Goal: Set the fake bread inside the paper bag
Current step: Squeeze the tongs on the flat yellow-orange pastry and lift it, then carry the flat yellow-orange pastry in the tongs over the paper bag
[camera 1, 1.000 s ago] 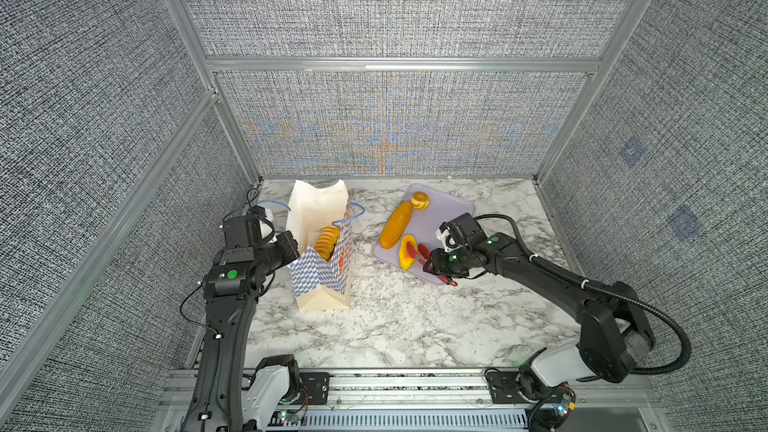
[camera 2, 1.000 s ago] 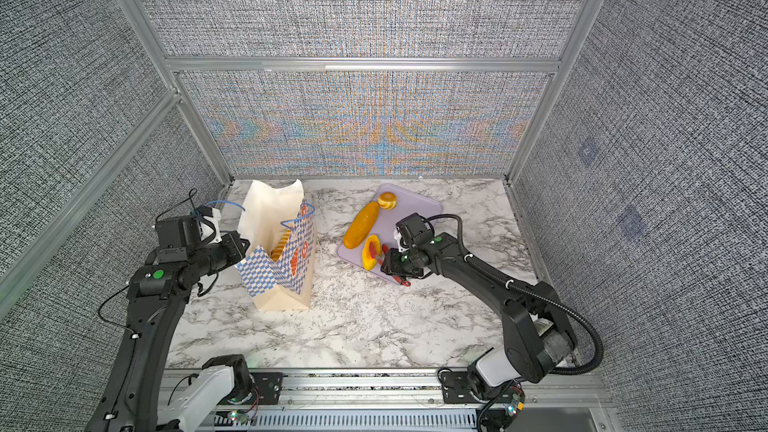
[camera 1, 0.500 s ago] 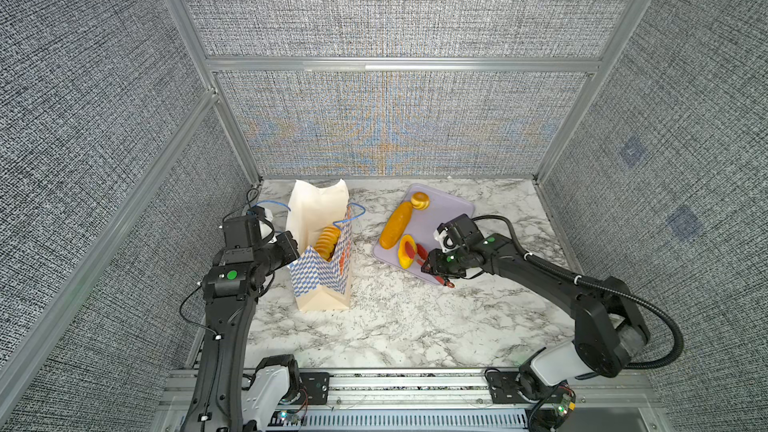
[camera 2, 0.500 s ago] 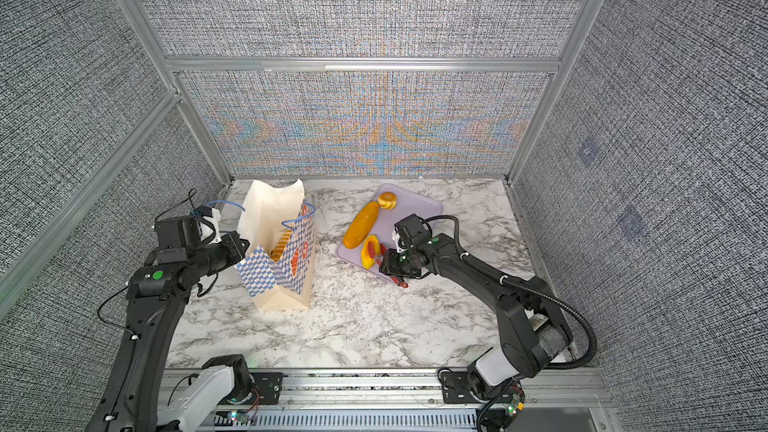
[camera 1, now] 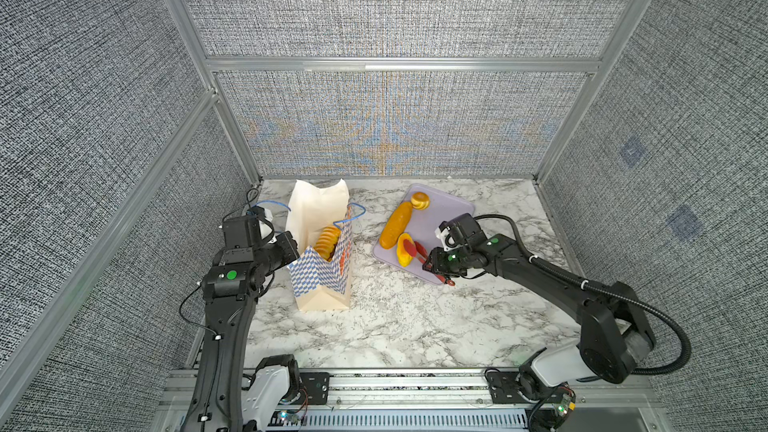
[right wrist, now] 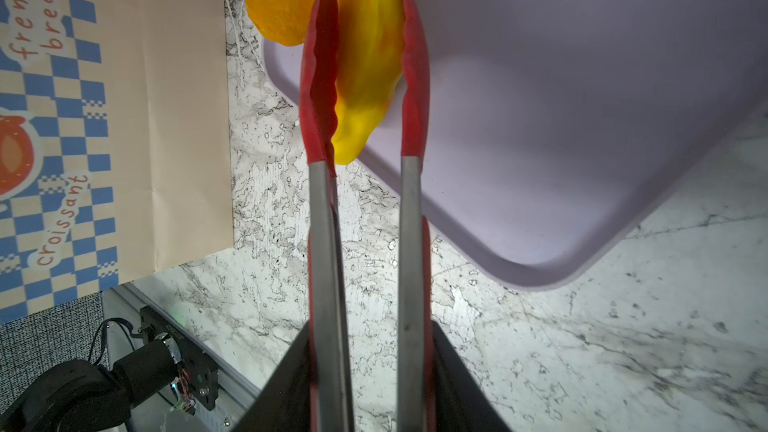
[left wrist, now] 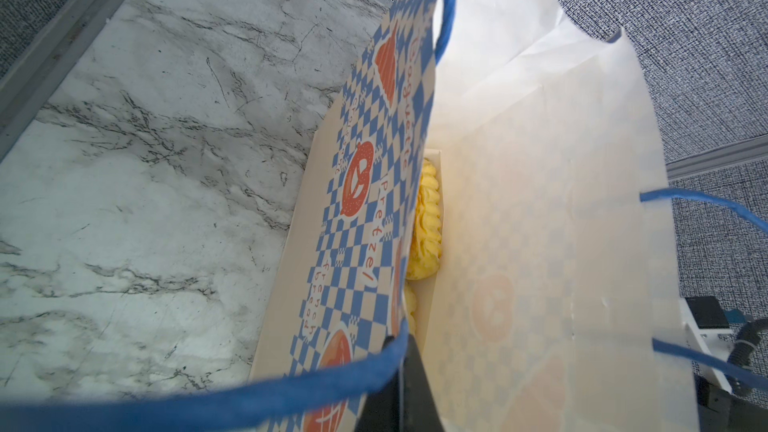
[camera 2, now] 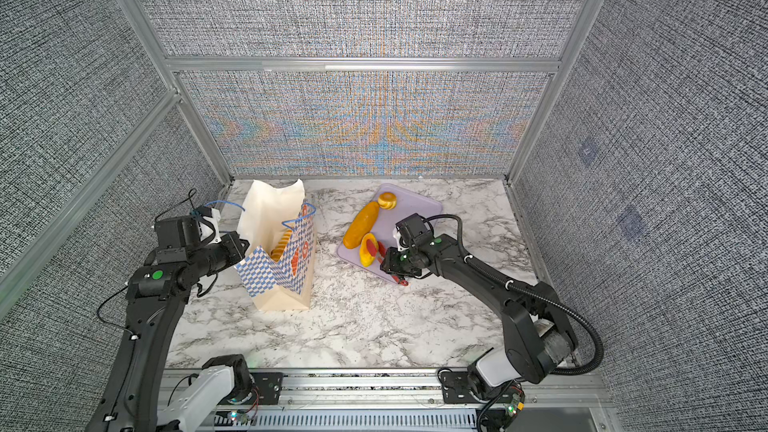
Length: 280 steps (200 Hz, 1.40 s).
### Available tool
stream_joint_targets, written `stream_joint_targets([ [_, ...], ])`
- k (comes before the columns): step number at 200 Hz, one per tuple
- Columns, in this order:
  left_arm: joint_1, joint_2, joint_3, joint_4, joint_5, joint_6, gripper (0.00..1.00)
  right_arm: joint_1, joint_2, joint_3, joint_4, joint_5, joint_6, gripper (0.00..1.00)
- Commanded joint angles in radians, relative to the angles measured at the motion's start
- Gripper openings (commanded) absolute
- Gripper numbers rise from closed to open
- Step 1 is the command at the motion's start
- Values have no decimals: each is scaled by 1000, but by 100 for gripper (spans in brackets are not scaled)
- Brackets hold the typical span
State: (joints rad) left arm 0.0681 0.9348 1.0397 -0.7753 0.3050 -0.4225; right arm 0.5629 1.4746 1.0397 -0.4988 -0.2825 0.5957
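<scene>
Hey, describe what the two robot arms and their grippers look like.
The left arm and right arm are matte black, with a green dot near each wrist and white base housings. A ribbed black hose loops from the right shoulder; thin black wires hang off the left. The left gripper and right gripper are black too.

tongs around fake bread on tray | paper bag upright

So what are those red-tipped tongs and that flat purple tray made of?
The red-tipped silver tongs: arms look like brushed metal, with a dull grey sheen; the scalloped red tips look like matte silicone or rubber. The flat lavender tray: probably smooth plastic, one even colour, rounded rim, faint gloss.
</scene>
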Motion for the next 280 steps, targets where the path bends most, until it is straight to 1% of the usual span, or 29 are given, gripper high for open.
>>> stream_joint_targets([
  [1,2,-1,5,4,-4,5,3,-3,-15,10,-4,20,-4,40],
  [71,1,-3,8,3,-4,5,3,-18,-69,25,-40,29,-13,39],
  [133,1,-7,8,0,-3,4,3,-40,-108,79,-93,37,-38,39],
  [200,1,-6,8,2,-1,2,3,-53,-109,168,-127,29,-59,39],
  [280,1,-2,11,1,0,3,3,-59,-84,242,-102,8,-64,39],
])
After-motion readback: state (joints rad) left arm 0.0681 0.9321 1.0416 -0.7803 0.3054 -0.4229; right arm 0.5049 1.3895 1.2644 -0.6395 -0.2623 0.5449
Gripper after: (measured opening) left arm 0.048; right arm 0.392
